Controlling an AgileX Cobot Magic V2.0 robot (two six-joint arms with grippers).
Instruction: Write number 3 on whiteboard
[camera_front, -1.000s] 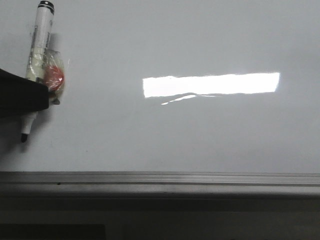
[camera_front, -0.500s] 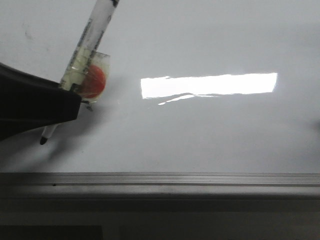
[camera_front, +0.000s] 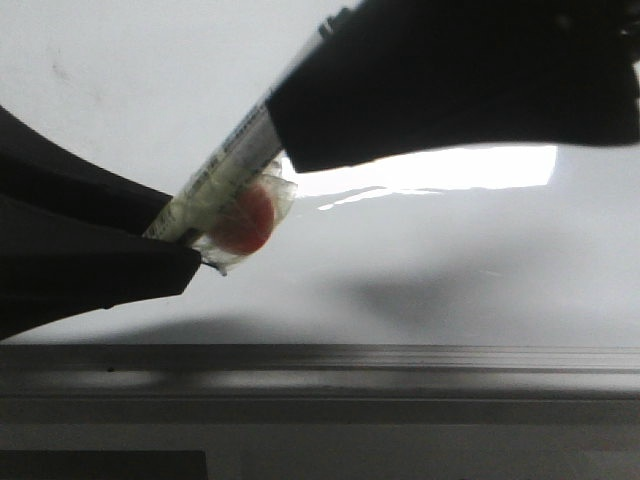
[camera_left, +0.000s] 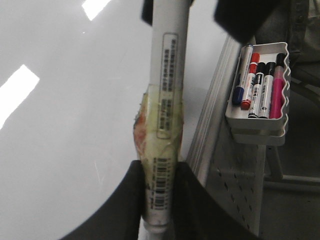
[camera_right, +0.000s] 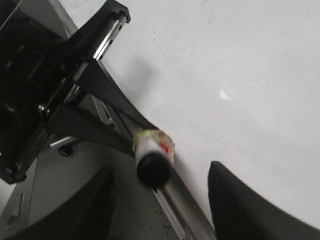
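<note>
The whiteboard (camera_front: 450, 270) is glossy pale grey with a bright rectangular glare (camera_front: 470, 165) and a grey metal ledge (camera_front: 320, 360) along its bottom. No number 3 shows in any view. My left gripper (camera_front: 180, 250) is shut on a white marker (camera_front: 225, 170) that leans up to the right; an orange-red lump (camera_front: 245, 220) is taped to its barrel. The left wrist view shows the fingers clamping the marker (camera_left: 167, 100) at the left gripper (camera_left: 159, 172). My right gripper (camera_front: 300, 130) is open, its fingers either side of the marker's black end (camera_right: 152, 167), apart from it.
A white tray (camera_left: 280, 125) holding several markers hangs on a perforated grey panel (camera_left: 235, 190) below the ledge. The left arm's black body (camera_right: 45, 100) fills the space beside the ledge in the right wrist view.
The left gripper has moved right and tilted the marker further over. The right gripper has come in from the upper right and now covers the marker's upper end.
</note>
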